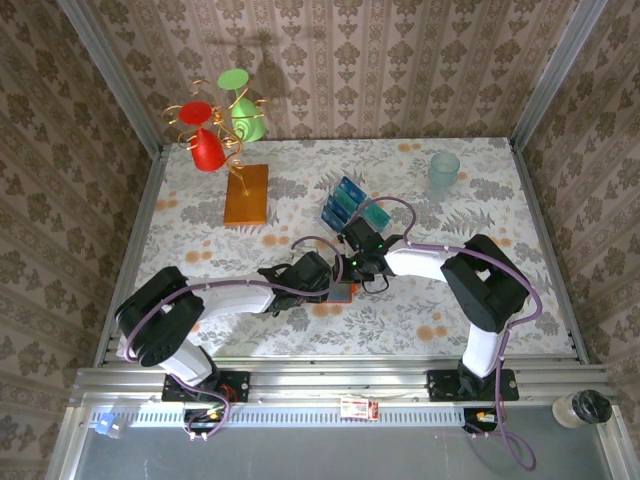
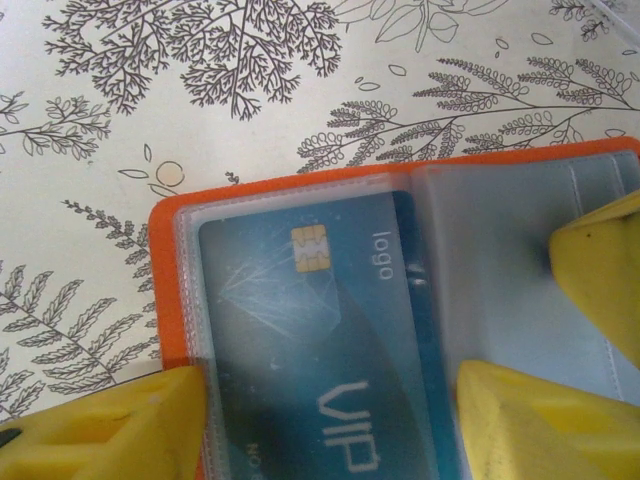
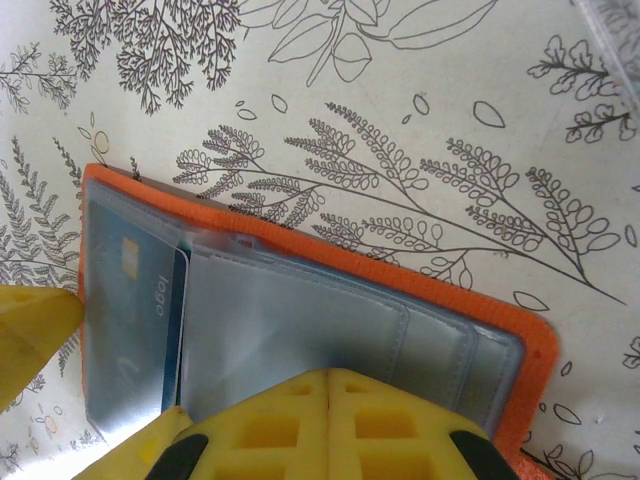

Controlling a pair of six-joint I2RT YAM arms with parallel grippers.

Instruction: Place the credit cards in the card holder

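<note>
The card holder (image 2: 165,300) lies open on the desk (image 2: 200,100), with one teal card (image 2: 320,330) (marked VIP) seemingly almost seated in its clear pocket. Our left gripper (image 2: 320,430) has its jaws apart around the card. The right gripper (image 3: 330,420), jaws together, presses the holder. We should push straight and gently.

Beyond the fingers (image 2: 100,430), to their left, an orange-brown board (image 1: 246,195) carries a wire stand (image 1: 236,150) with a red cup (image 1: 207,150) and a green cup (image 1: 248,122); beyond them to the right, a pale tumbler (image 1: 444,175) stands on the flowered worktop (image 1: 185,240).
</note>
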